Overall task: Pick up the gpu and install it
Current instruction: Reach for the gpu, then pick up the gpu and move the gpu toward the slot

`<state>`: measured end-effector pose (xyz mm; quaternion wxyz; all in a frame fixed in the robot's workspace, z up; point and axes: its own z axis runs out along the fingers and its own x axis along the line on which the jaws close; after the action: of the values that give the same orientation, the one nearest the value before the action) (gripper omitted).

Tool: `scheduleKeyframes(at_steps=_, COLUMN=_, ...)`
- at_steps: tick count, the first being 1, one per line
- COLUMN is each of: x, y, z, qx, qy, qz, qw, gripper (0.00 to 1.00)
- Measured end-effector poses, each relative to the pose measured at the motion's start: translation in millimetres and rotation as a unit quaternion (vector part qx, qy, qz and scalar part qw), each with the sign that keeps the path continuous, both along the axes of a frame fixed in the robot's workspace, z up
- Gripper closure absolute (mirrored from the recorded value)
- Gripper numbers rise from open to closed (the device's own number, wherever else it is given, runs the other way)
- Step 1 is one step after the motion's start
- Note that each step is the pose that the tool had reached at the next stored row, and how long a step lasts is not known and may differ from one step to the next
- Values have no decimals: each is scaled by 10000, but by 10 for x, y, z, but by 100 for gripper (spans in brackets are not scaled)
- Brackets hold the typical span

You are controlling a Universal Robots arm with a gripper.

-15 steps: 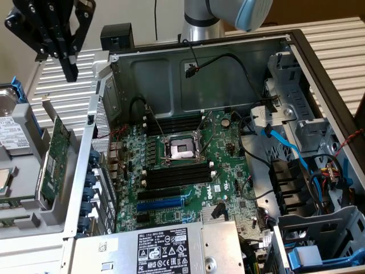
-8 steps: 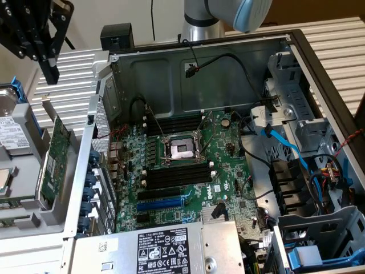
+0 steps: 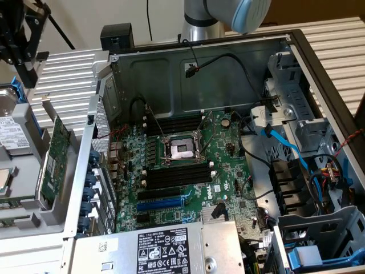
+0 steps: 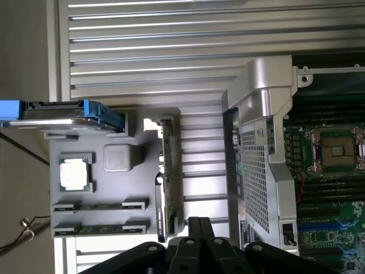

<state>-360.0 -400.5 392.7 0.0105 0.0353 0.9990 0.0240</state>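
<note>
Fingers (image 4: 195,228) of the gripper (image 4: 200,220) are pressing together, empty, near the gpu (image 4: 165,177), which is standing on edge in a holder (image 4: 108,188), probably for easy grasping.

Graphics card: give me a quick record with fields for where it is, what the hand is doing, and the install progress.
card: graphics card upright on edge in the grey tray, outside the computer case
hand: hand shut, empty, apart from the card
progress: card not picked up; blue slot on the motherboard vacant
</note>
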Motion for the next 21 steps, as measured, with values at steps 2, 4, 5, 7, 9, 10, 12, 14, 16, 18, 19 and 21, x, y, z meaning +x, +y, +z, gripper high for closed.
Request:
scheduleKeyframes(at_steps=2, x=-89, y=-4, z=-1, qx=0, qy=0, qz=-1, qw=10000, gripper=89)
scheduleKeyframes(at_steps=4, x=-180, y=-8, z=-1, qx=0, qy=0, qz=-1, qw=10000, gripper=89)
scheduleKeyframes(at_steps=5, x=-228, y=-9, z=-2, qx=0, qy=0, qz=0, qw=10000, gripper=89)
scheduleKeyframes(at_steps=7, x=-317, y=-11, z=-5, qx=0, qy=0, qz=0, qw=10000, gripper=89)
scheduleKeyframes(at_steps=9, x=-410, y=-12, z=-10, qx=0, qy=0, qz=0, qw=10000, gripper=89)
scheduleKeyframes(at_steps=10, x=-455, y=-12, z=-12, qx=0, qy=0, qz=-1, qw=10000, gripper=89)
scheduleKeyframes(at_steps=12, x=-540, y=-12, z=-16, qx=0, qy=-1, qz=0, qw=10000, gripper=89)
scheduleKeyframes(at_steps=14, x=-559, y=-12, z=-16, qx=0, qy=2, qz=0, qw=10000, gripper=89)
scheduleKeyframes(at_steps=16, x=-559, y=-12, z=-16, qx=0, qy=3, qz=0, qw=10000, gripper=89)
scheduleKeyframes(at_steps=18, x=-560, y=-12, z=-17, qx=0, qy=3, qz=0, qw=10000, gripper=89)
scheduleKeyframes(at_steps=19, x=-560, y=-12, z=-17, qx=0, qy=3, qz=0, qw=10000, gripper=89)
scheduleKeyframes(at_steps=21, x=-560, y=-12, z=-17, qx=0, qy=3, qz=0, qw=10000, gripper=89)
